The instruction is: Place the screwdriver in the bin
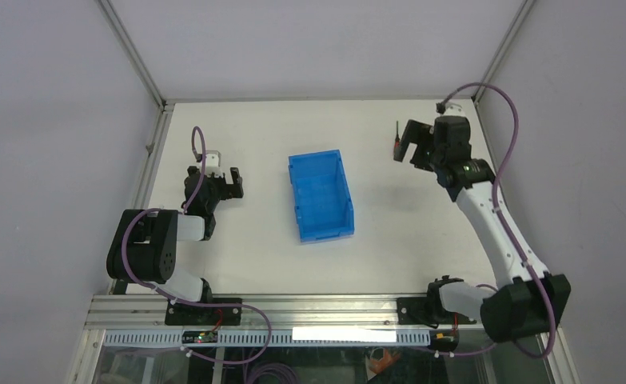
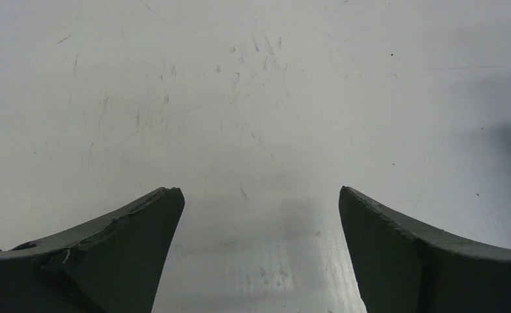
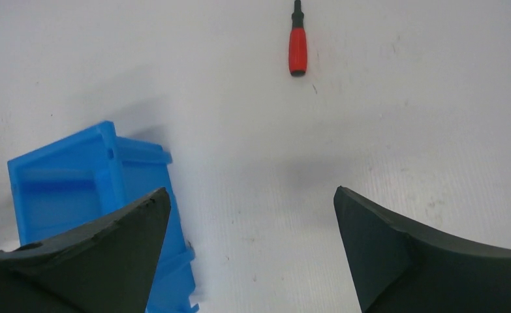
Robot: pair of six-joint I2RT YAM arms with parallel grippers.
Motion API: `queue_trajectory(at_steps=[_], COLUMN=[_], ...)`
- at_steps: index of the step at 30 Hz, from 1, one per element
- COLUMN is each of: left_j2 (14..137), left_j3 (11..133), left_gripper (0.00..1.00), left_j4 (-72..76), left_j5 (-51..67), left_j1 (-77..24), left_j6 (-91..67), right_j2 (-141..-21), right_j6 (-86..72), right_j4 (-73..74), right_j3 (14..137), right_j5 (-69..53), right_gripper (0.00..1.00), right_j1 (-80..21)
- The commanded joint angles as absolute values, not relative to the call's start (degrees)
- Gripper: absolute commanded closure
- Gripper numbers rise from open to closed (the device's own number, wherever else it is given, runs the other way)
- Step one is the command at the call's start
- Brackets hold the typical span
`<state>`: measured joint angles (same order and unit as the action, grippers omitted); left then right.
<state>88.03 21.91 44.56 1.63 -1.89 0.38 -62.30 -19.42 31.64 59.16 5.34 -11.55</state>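
The bin (image 1: 295,196) sits near the middle of the table (image 1: 373,256), its long side running away from the arms. The screwdriver (image 1: 395,148) lies on the table to the right of it, towards the far edge and well apart from the bin.

The right arm is stretched out over that far corner. The right gripper (image 1: 409,148) hangs just beside the screwdriver with its fingers spread wide and nothing between them. In its wrist view the screwdriver (image 3: 297,49) lies ahead of the gap in the gripper (image 3: 249,195). The red handle is nearer the camera and the black shaft points away, with its tip cut off by the top edge. The bin (image 3: 63,189) shows at the lower left of that view, partly behind the left finger (image 3: 109,248).

The left arm is folded back on the other side of the bin. The left gripper (image 1: 231,182) is held low over the table, apart from the bin. Its wrist view shows this gripper (image 2: 260,192) open too, with scuffed tabletop between its fingers.
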Motion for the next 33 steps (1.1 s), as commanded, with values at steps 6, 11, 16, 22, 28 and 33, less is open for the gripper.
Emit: queue_trajectory(at_steps=[6, 11, 16, 22, 28, 33], left_j2=[86.36, 86.38, 86.34, 86.38, 86.33, 86.37], left_j3=[21.88, 21.88, 21.90, 21.93, 21.88, 21.88], left_gripper=[0.01, 0.01, 0.01, 0.01, 0.01, 0.01], left_j4=[46.14, 46.14, 46.14, 46.10, 46.14, 46.14], left_j5=[1.95, 2.02, 2.00, 2.03, 2.03, 2.03], left_j1=[-2.14, -2.19, -2.16, -2.20, -2.12, -2.17], left_j6=[-0.70, -0.64, -0.70, -0.70, -0.70, -0.69], right_j2=[-89.96, -106.03, -119.19, -130.14, -133.73, -131.14], right_j6=[-13.10, -11.60, -10.24, -10.40, -10.77, -9.95], right_j4=[31.74, 35.35, 40.18, 44.26, 44.67, 45.72], right_j3=[80.24, 91.05, 103.71, 112.35, 112.94, 112.99], right_j5=[3.93, 2.51, 3.17, 3.34, 6.61, 7.99], right_gripper=[0.01, 0.02, 0.07, 0.19, 0.50, 0.99], right_j1=[-7.82, -6.67, -6.57, -6.50, -6.48, -6.50])
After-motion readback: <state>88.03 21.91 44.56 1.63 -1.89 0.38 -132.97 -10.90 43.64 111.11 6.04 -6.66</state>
